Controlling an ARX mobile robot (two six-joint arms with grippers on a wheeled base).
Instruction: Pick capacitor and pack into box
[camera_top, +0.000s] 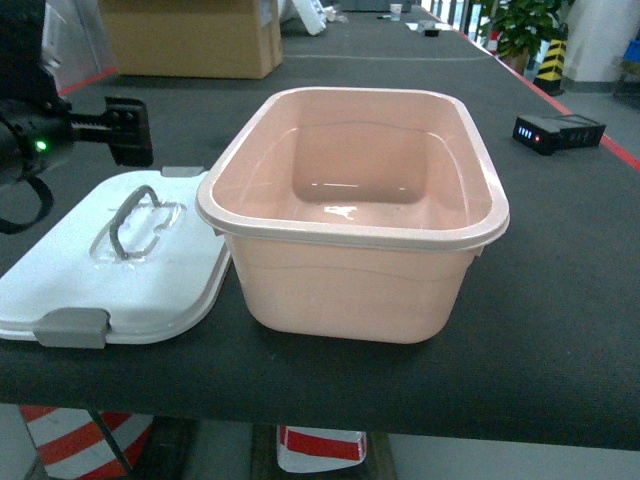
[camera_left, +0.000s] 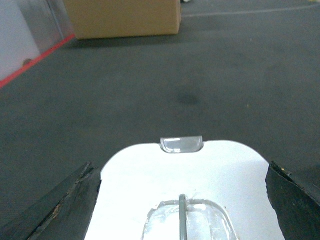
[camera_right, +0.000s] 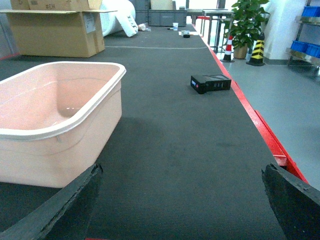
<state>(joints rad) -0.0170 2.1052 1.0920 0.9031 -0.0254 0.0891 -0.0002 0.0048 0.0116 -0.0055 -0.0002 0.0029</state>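
Note:
The pale pink box (camera_top: 352, 233) stands open and empty at the table's middle; it also fills the left of the right wrist view (camera_right: 60, 131). Its white lid (camera_top: 160, 290) with a grey handle (camera_top: 130, 222) lies flat beside it on the left. The only loose small item is a black rectangular block with red lights (camera_top: 558, 132), which I take for the capacitor; it lies far right (camera_right: 210, 83). My left gripper (camera_top: 128, 130) hovers open over the lid's far end (camera_left: 215, 170), holding nothing. My right gripper (camera_right: 181, 169) is open over bare mat to the right of the box.
A brown cardboard carton (camera_top: 190, 35) stands at the back left (camera_right: 55, 32). The table's red right edge (camera_right: 250, 111) runs close past the black block. Beyond it are a potted plant (camera_right: 245, 22) and striped cones.

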